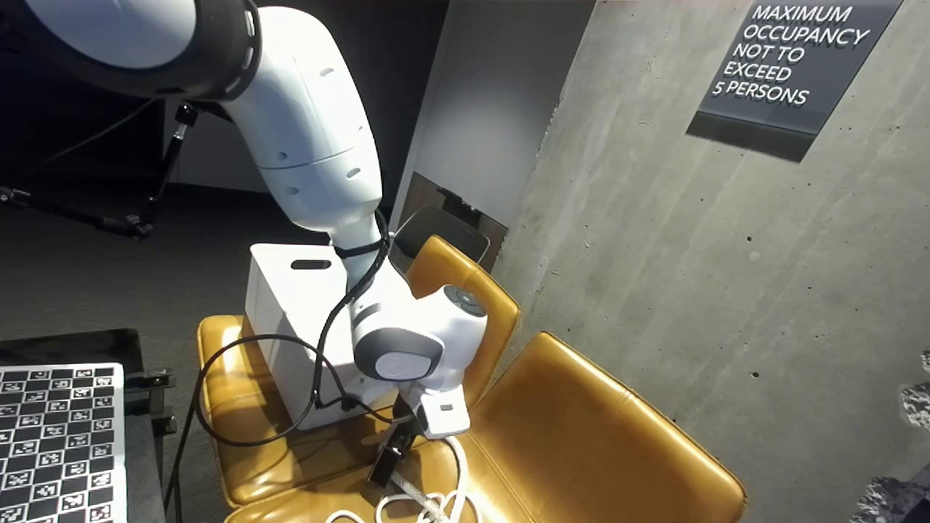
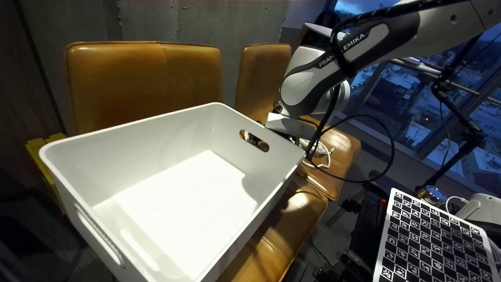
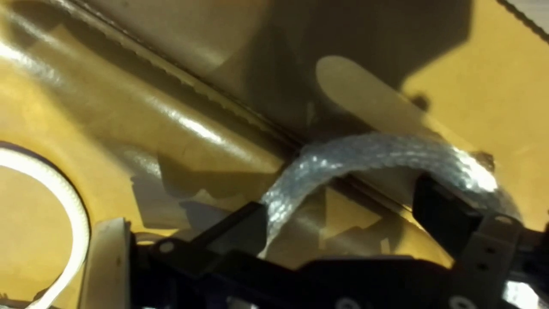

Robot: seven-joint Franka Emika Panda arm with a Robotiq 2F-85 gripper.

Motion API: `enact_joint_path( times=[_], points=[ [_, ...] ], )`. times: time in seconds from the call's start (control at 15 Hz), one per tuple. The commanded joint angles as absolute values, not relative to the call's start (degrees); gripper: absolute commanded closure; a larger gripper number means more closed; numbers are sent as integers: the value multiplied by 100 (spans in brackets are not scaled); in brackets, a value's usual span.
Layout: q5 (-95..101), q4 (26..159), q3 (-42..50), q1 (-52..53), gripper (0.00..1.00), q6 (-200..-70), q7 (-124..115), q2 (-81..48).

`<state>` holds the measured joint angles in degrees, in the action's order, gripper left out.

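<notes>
My gripper (image 3: 343, 201) is open, with its two black fingers wide apart, low over a tan leather chair seat (image 3: 240, 141). A silvery braided strand (image 3: 364, 150) arcs across the wrist view from the left fingertip to beyond the right finger. It lies close to both fingers; I cannot tell whether they touch it. A white cord (image 3: 70, 206) curves at the left of the wrist view. In an exterior view the gripper (image 1: 389, 465) points down at the seat beside the braided strand (image 1: 420, 495) and the looped white cord (image 1: 461, 472). In an exterior view the bin hides most of the gripper.
A white bin (image 2: 250, 188) with handle slots stands on the neighbouring seat, close to the arm; it also shows in an exterior view (image 1: 290, 280). Chair backs (image 1: 596, 436) and a concrete wall (image 1: 690, 276) stand behind. A black cable (image 1: 254, 336) loops from the arm. A checkered board (image 2: 434, 239) stands nearby.
</notes>
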<state>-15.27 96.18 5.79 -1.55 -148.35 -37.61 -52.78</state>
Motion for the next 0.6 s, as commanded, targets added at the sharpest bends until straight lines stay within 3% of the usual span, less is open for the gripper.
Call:
enact_joint_path(
  times=[0.0, 0.53],
  points=[
    [-1539, 9877, 616, -77, 0, -14633, -3664, -4959],
    [-1502, 10191, 674, 50, 0, -14723, -3690, -4853]
  ],
)
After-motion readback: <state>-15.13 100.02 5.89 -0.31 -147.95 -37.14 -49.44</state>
